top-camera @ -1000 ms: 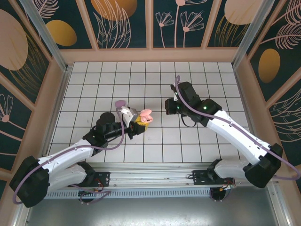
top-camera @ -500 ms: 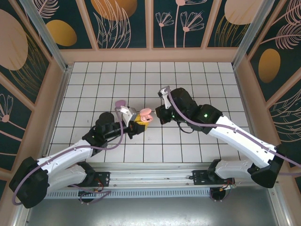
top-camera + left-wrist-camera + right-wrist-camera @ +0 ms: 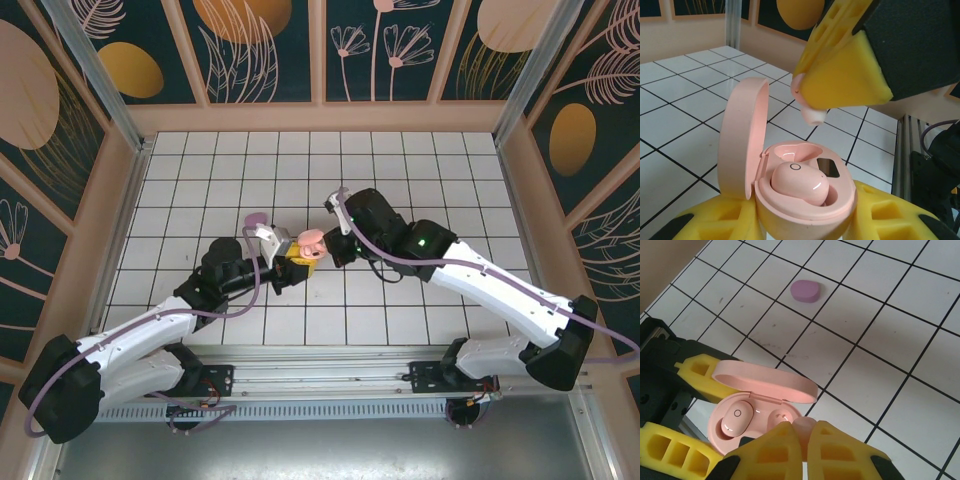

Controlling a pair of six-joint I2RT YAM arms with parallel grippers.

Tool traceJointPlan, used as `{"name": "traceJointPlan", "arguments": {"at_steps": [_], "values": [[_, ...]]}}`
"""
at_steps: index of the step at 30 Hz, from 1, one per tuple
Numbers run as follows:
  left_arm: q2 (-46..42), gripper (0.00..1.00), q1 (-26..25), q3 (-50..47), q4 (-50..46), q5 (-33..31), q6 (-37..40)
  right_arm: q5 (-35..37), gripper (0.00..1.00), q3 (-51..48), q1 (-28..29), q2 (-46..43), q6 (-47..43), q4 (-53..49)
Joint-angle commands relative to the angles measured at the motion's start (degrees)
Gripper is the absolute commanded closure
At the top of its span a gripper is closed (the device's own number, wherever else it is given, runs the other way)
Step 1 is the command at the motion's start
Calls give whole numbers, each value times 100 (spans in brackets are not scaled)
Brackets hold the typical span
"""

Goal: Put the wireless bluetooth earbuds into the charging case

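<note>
Lilac case (image 3: 255,218): lies closed on the table (image 3: 450,180), just beyond and to the left of the left gripper's wrist. It is not gripped.

Left gripper (image 3: 292,263): closed on the charging case (image 3: 805,205), with a yellow pad (image 3: 885,217) on each side of the base. The case sits upright between the fingers. Its lid (image 3: 740,142) is hinged open and stands on the left side in the wrist view.

Charging case contents: one pink earbud (image 3: 800,182) is seated in the socket nearer the left gripper's camera. The second socket (image 3: 792,150), next to the lid, is empty.

Right gripper (image 3: 801,436): jaws narrow, pinching a second pink earbud (image 3: 812,114) between the yellow fingertips (image 3: 840,70). The bud's tip protrudes below the pads. This gripper is just to the right of the open case and slightly higher, with the bud clear of the rim and not in contact with it. In the right wrist view the empty socket lies just ahead of the fingertips.
</note>
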Motion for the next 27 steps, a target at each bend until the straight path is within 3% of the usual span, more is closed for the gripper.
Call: {"name": "traceJointPlan", "arguments": {"at_steps": [1,27], "values": [[-74,79,31,170,277,141,-88,-38,95,7,72,26,-168,75],[-137,79,37,264,185,-43,8,131,92,171,450,543,-336,-618]]}}
